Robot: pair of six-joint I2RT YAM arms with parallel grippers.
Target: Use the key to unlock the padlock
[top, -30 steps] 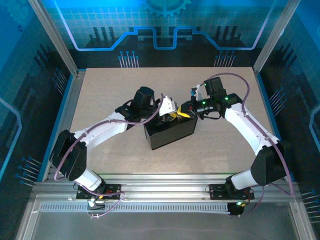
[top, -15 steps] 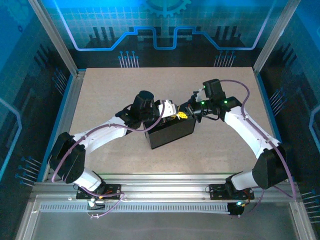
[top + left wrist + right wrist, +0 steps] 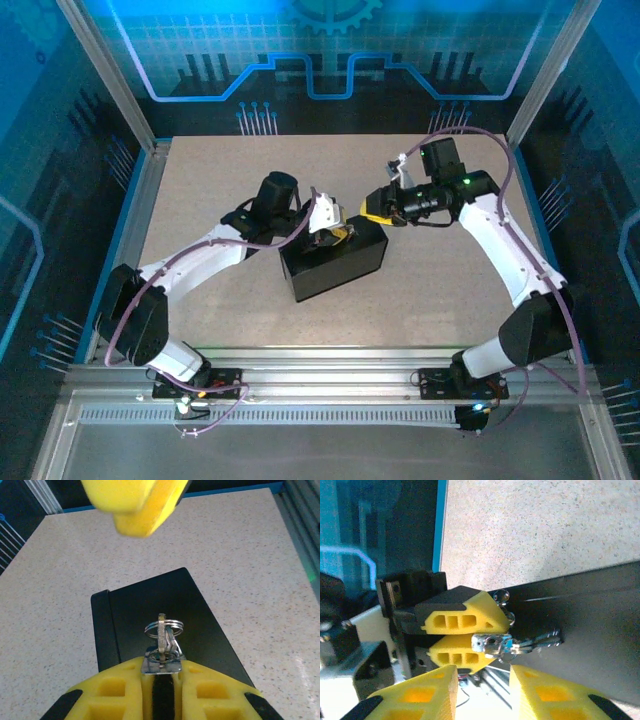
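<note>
2 grippers show from above: your left gripper (image 3: pixel 335 228) sits over the middle of the black box (image 3: pixel 335 268), your right gripper (image 3: pixel 372 206) just beyond it. On the left wrist, yellow fingers (image 3: pixel 132 672) pinch the silvery padlock (image 3: pixel 161 663), the key's ring (image 3: pixel 164 626) over the lid. On the right wrist, your jaws are spread and empty, facing that key.

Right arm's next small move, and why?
Probably ease the right gripper forward so its open jaws straddle the key. The left gripper is shut on the padlock over the black box, the key sticks out free, and the right gripper sits short of it.
</note>
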